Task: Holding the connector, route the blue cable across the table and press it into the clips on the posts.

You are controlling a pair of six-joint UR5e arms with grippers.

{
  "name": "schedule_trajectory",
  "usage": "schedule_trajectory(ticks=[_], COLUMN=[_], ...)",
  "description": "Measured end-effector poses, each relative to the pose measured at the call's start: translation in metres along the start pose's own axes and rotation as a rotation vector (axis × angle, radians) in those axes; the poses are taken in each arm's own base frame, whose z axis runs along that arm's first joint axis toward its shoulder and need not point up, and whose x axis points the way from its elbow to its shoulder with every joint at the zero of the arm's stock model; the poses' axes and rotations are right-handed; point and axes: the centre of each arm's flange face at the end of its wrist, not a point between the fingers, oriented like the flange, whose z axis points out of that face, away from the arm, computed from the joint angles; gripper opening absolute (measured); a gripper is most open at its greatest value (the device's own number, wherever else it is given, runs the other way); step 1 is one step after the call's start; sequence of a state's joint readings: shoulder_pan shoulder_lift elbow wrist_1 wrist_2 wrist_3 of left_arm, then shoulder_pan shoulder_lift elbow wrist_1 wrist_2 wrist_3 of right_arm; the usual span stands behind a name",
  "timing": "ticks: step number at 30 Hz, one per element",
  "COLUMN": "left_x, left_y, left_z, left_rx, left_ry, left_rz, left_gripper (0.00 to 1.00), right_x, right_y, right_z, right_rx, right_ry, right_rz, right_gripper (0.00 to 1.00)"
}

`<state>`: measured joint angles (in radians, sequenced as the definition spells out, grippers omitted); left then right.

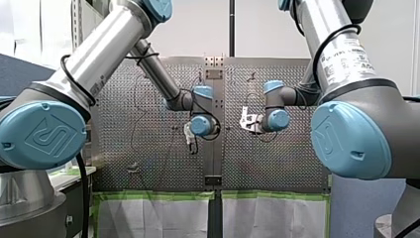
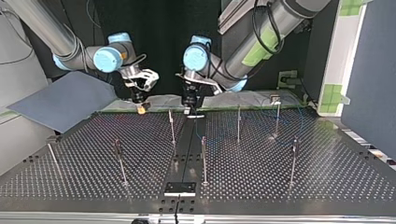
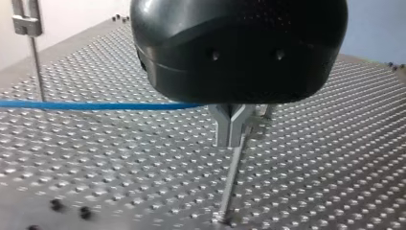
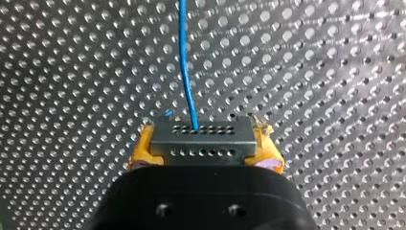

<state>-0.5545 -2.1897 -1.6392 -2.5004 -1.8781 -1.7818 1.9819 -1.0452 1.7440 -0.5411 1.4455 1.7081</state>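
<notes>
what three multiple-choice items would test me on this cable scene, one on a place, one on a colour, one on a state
1. Where is the connector?
A. between the yellow pads of my right gripper
B. inside a cardboard box
C. in a person's hand

2. What colour is the cable leaving the connector?
A. red
B. blue
C. green

3. What state is my right gripper in?
A. open and empty
B. shut on a screwdriver
C. shut on the connector

Answers:
1 A: the right wrist view shows a yellow pad pressed against each end of the connector.
2 B: the strand running ahead from the connector is plainly blue.
3 C: the pads sit against the connector with no gap showing.
</notes>
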Motion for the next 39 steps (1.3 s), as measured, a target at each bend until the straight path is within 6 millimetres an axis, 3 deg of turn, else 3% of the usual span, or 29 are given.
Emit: schedule_trajectory(ticks=[7, 21, 29, 34, 35, 36, 38, 39], left_x=[0.025, 0.002, 0.015, 0.004, 0.002, -0.002, -0.007, -0.011], left_y=[0.004, 0.018, 0.026, 0.024, 0.022, 0.020, 0.016, 0.014], left_z=[0.009, 0.044, 0.065, 0.078, 0.080, 0.082, 0.085, 0.087], left_rx=[-0.011, 0.013, 0.011, 0.006, 0.006, 0.007, 0.009, 0.011], left_ry=[0.023, -0.031, 0.011, 0.015, 0.016, 0.017, 0.017, 0.016], left_rz=[-0.001, -0.038, -0.031, -0.022, -0.020, -0.017, -0.014, -0.013], left_gripper=[0.00, 0.00, 0.00, 0.00, 0.10, 0.10, 0.31, 0.31], right_x=[0.009, 0.018, 0.027, 0.032, 0.033, 0.035, 0.037, 0.038], right_y=[0.018, 0.050, 0.057, 0.063, 0.064, 0.066, 0.069, 0.071], right_z=[0.006, 0.012, 0.016, 0.019, 0.019, 0.020, 0.021, 0.021], right_rx=[-0.013, -0.059, -0.067, -0.072, -0.073, -0.075, -0.078, -0.080], right_ry=[0.015, 0.033, 0.049, 0.059, 0.061, 0.064, 0.068, 0.070], right_rz=[0.008, 0.016, 0.015, 0.015, 0.015, 0.015, 0.015, 0.015], right_gripper=[0.00, 0.00, 0.00, 0.00, 0.00, 0.00, 0.00, 0.00])
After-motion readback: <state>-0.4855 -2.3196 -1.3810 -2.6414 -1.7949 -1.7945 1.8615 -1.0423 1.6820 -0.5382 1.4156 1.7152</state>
